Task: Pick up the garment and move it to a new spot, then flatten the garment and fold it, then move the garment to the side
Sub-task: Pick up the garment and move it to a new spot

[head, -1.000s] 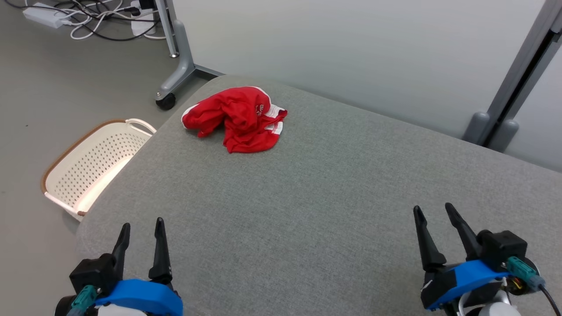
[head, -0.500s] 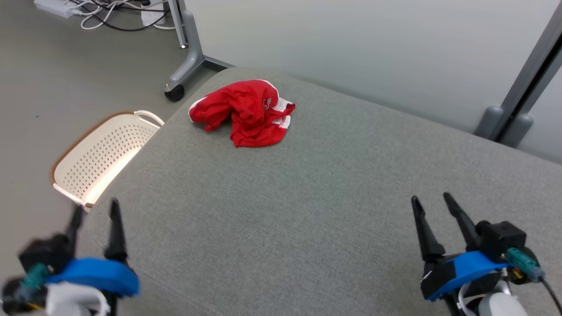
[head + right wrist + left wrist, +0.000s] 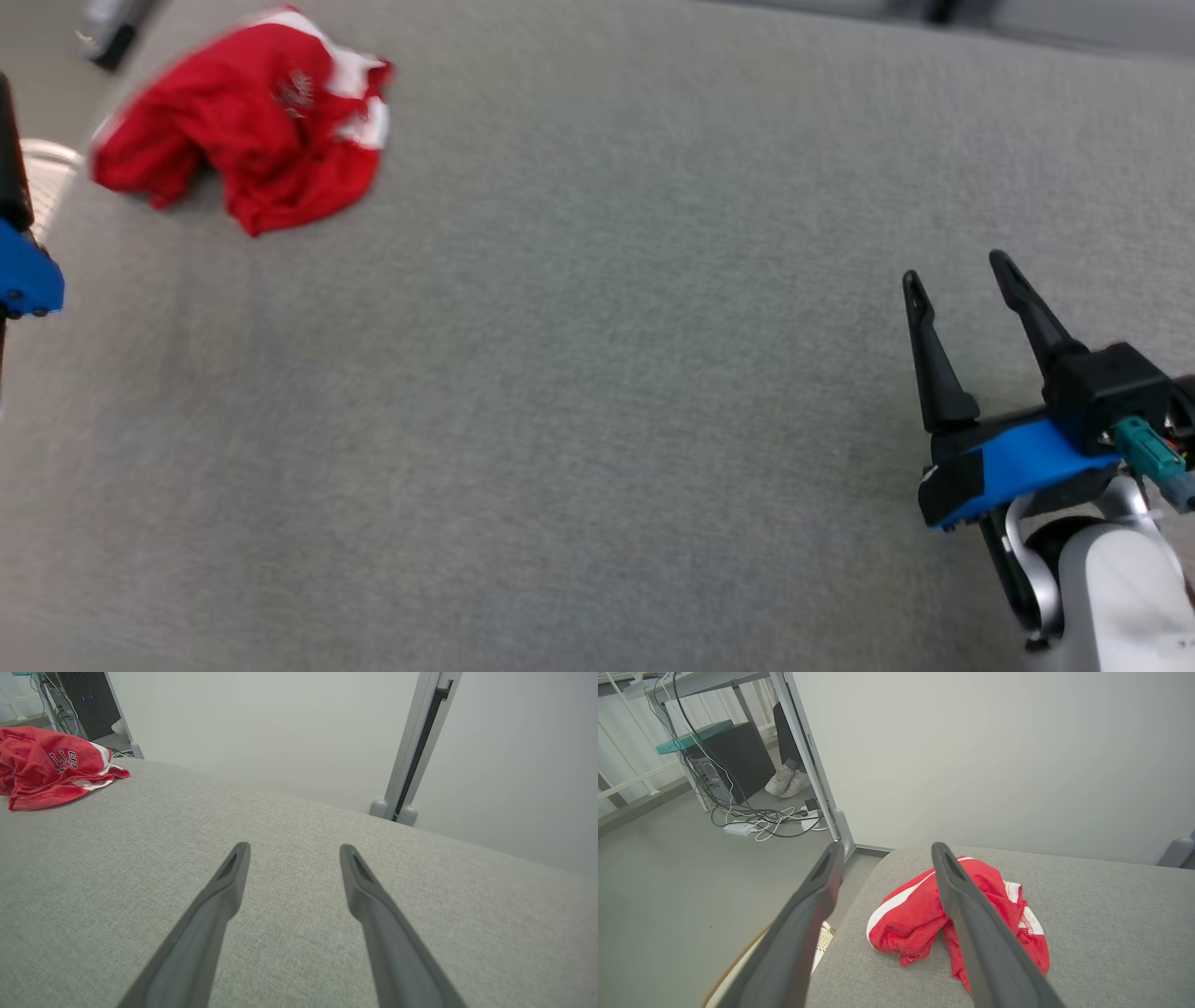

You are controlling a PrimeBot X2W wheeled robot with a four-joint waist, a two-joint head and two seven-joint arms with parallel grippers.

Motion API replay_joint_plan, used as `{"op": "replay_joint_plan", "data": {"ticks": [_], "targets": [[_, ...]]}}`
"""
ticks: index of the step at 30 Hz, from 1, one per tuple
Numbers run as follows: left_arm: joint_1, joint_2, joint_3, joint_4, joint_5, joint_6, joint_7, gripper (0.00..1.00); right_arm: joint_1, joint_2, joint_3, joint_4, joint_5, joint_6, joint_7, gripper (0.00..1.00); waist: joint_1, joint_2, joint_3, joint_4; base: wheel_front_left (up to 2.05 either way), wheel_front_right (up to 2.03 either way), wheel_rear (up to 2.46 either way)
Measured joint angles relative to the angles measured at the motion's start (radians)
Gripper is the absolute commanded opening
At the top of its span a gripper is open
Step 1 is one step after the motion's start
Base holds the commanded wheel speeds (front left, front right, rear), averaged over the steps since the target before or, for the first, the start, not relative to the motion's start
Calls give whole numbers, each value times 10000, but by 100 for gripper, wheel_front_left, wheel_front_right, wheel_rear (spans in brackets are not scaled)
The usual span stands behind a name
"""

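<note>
The garment is a red piece with white trim, crumpled in a heap at the far left corner of the grey padded surface. In the left wrist view my left gripper stands open in the air, short of the garment, which shows between and past its fingers. Its blue mount shows at the head view's left edge. My right gripper is open and empty at the near right, far from the garment. The right wrist view looks along its spread fingers over bare fabric.
A cream perforated basket stands on the floor beside the surface's left edge. Beyond it are a wheeled metal stand, floor cables and a person's white shoes. A pale wall panel and a grey post close off the back.
The head camera has tipped down and turned, so the whole picture has shifted. My left arm has swung out to the view's left edge, toward the garment. Both grippers stay open.
</note>
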Motion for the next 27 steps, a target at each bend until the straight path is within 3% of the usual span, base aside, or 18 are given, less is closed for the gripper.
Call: {"op": "replay_joint_plan", "data": {"ticks": [3,6,15,16,17,18,19,27], "targets": [[-1175,-23,-56,1335,-364,-510,880,100,-137,2,-33,-627,-245,0,263,100,-3,-1,677,-655,0,0,0],[-1615,-132,-54,1923,-593,-719,1285,100,-160,-2,-113,-865,-286,0,353,100,-2,0,978,-915,0,0,0],[-2616,-462,-360,3582,-784,-1005,2232,100,-158,-6,-290,-1503,-349,0,554,100,-2,0,1990,-1607,0,0,0],[-2658,-510,-395,3745,-803,-1058,2359,92,-159,-4,-311,-1515,-349,0,552,100,-2,0,2029,-1637,0,0,0],[-2690,-545,-424,3887,-813,-1108,2445,45,-159,-4,-318,-1517,-347,0,541,100,-2,0,2049,-1656,0,0,0],[-2711,-573,-447,4006,-838,-1116,2495,11,-159,-4,-347,-1519,-337,0,523,100,-3,-1,2056,-1674,0,0,0],[-2734,-585,-474,4128,-848,-1133,2554,0,-160,-4,-368,-1519,-318,0,500,100,-5,-1,2054,-1687,0,0,0],[-2948,-537,-744,4596,-631,-1298,2343,0,-269,-4,-420,-1118,-35,0,180,100,-5,-3,1651,-1692,0,0,0]]}}
